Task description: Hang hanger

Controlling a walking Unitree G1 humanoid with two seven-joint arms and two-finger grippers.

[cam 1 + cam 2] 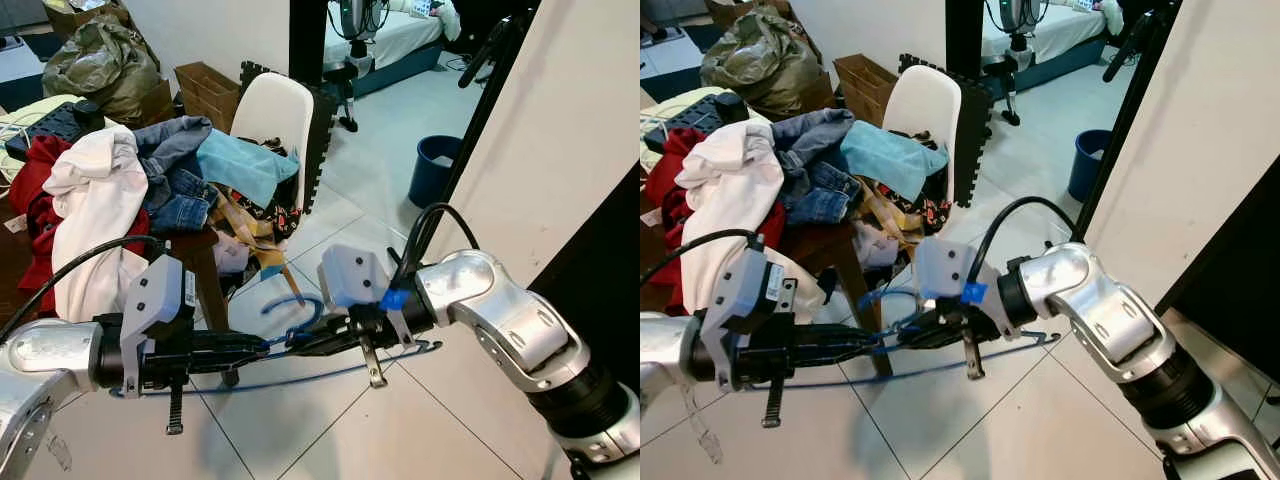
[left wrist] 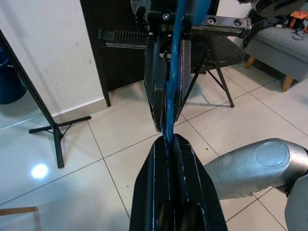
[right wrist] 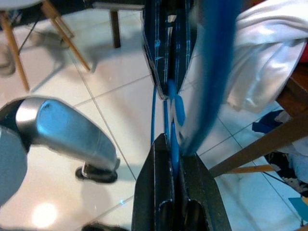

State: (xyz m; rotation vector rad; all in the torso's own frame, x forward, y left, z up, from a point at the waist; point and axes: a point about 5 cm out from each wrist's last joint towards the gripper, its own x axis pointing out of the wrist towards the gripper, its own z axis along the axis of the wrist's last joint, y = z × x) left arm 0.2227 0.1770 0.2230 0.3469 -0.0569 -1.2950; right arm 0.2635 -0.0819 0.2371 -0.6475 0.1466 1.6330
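Evidently mid-handover, the blue hanger (image 1: 300, 345) hangs over the floor (image 1: 330, 420), both left gripper (image 1: 262, 346) and right gripper (image 1: 310, 342) with jaws pinching its wire near the hook. Holding it from both sides likely steadies it for hanging.

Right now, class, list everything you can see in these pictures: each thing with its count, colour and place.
hanger: one, blue, held between both grippers above the floor
clothes pile: one, mixed white, red, denim, on the table at left
chair: one, white, behind the pile
bin: one, dark blue, by the wall
cardboard box: one, brown, beyond the chair
left gripper: black, shut on hanger
right gripper: black, shut on hanger
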